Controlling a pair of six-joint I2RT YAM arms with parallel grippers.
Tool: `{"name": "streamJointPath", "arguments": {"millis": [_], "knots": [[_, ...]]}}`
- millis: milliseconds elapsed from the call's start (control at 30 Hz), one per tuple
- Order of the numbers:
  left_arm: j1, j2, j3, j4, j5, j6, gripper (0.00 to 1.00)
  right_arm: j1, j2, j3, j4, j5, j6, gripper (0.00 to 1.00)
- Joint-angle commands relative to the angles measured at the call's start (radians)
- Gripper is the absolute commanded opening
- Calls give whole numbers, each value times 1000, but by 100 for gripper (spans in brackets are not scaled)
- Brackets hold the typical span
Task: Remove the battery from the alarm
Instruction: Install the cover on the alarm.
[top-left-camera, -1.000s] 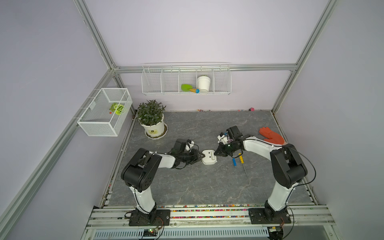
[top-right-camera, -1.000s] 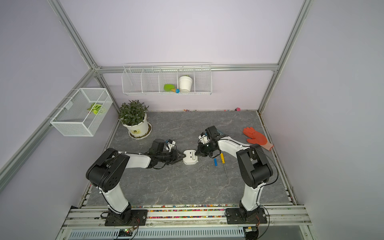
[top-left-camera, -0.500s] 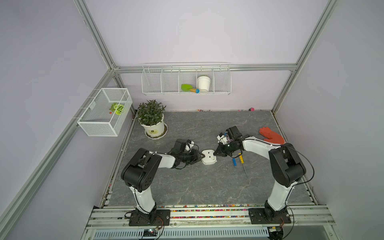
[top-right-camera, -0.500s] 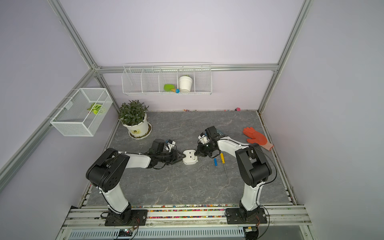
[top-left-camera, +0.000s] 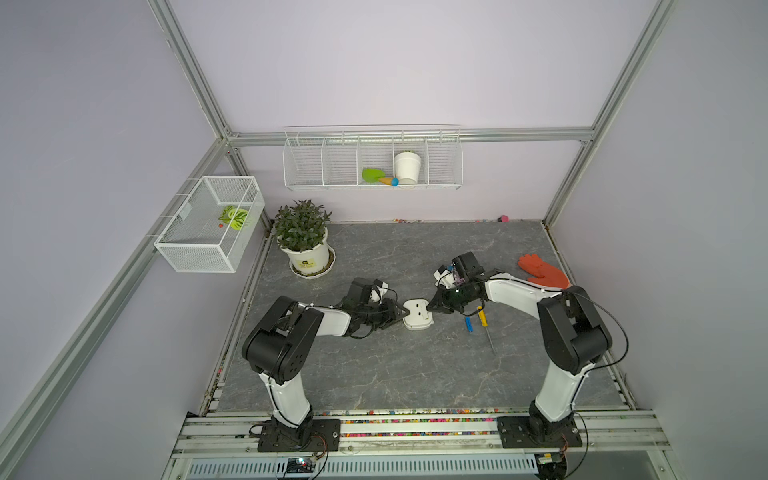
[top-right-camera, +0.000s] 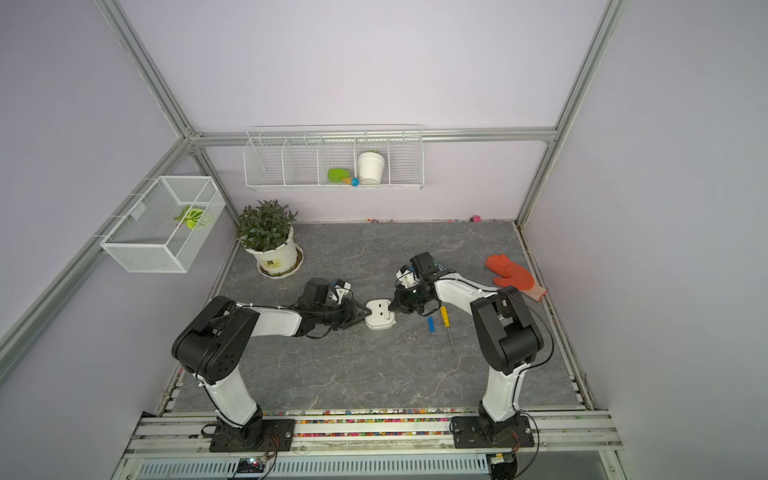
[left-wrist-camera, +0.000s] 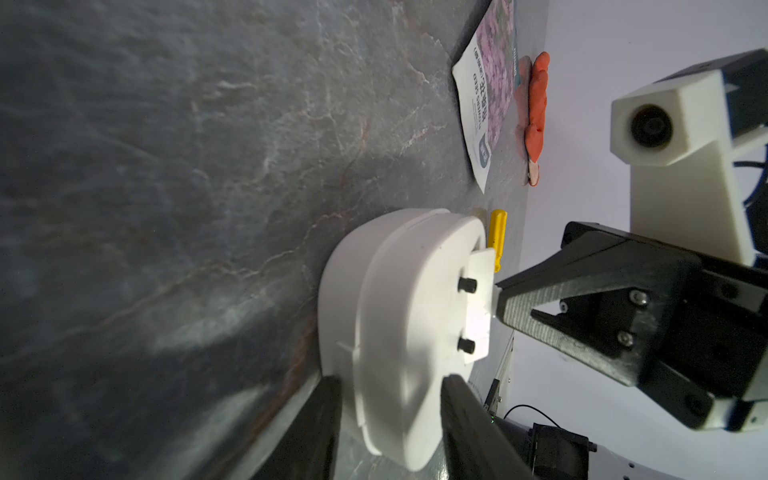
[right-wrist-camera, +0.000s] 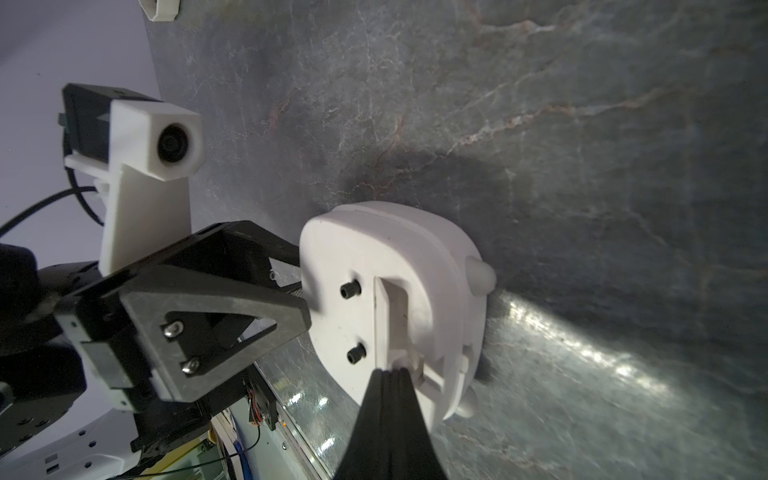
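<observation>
The white alarm (top-left-camera: 417, 314) (top-right-camera: 380, 314) lies face down mid-table, its plain back with two black knobs up (right-wrist-camera: 399, 266). My left gripper (top-left-camera: 401, 312) (left-wrist-camera: 390, 386) is part open around the alarm's edge, one finger on each side. The right gripper (top-left-camera: 432, 306) (right-wrist-camera: 388, 374) is shut, its tips touching the recess in the alarm's back. Lying free on the table to the right of the alarm is the blue battery (top-left-camera: 469, 323) (top-right-camera: 431, 324), beside the yellow-handled screwdriver (top-left-camera: 482, 316).
An orange glove (top-left-camera: 540, 272) lies at the right edge, with a seed packet (left-wrist-camera: 486, 104) near it. A potted plant (top-left-camera: 305, 245) stands back left. A wire shelf (top-left-camera: 372, 183) and a wire basket (top-left-camera: 208, 249) hang on the walls.
</observation>
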Motion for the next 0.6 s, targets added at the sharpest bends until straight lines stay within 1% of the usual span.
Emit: {"name": "streamJointPath", "arguments": {"millis": [0, 567], "knots": [[-6, 12, 18, -4, -10, 19, 44, 3, -7, -3, -1, -24, 2, 0], [-6, 9, 15, -4, -13, 19, 44, -1, -36, -5, -12, -13, 1, 0]]}}
